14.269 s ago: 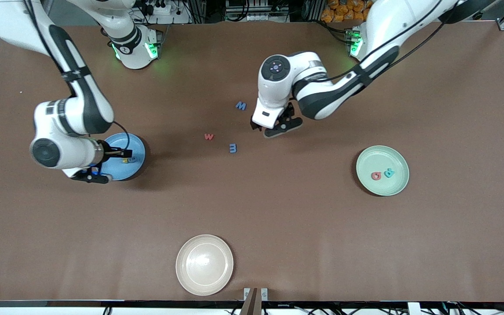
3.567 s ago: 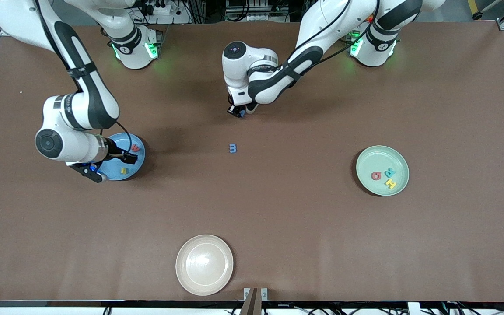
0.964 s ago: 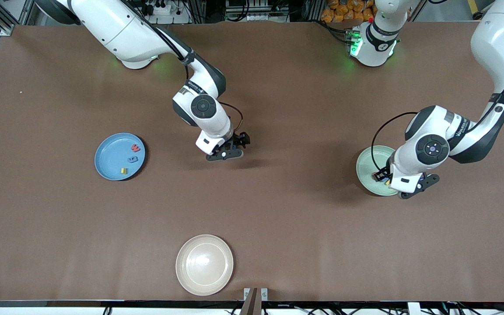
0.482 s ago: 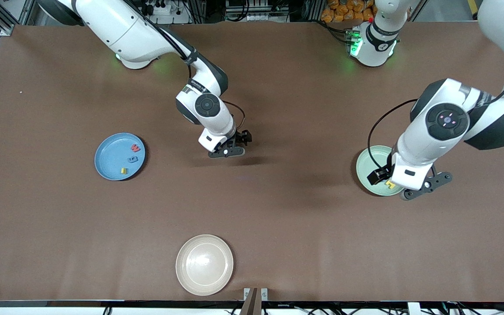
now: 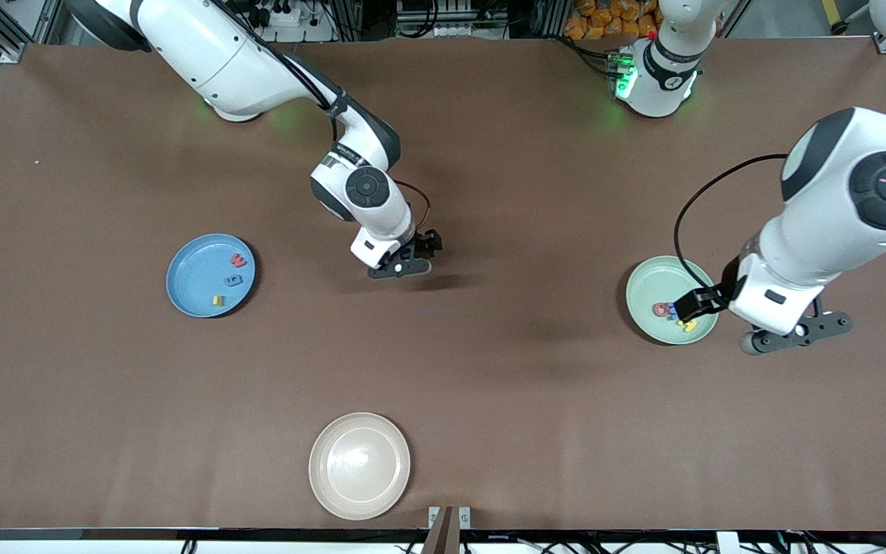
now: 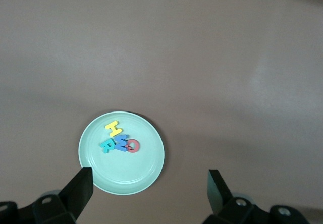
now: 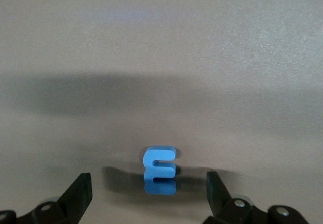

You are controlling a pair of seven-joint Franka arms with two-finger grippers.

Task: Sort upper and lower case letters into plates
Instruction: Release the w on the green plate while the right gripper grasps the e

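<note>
Letters in mint plate — four.

Four letters in plate

Right arm: stretched from its base toward the middle of the table, elbow bent, wrist pitched downward. Right gripper: hanging low, just above the table, jaws spread wide, black fingers pointing down, nothing pinched between them.

Left arm: arched high from its base, forearm swung out over its own end of the table, wrist bent downward. Left gripper: raised well above the table, jaws parted fully, fingers aimed straight down, empty-handed.

Neither gripper touching the table; arms well apart from each other.
</note>
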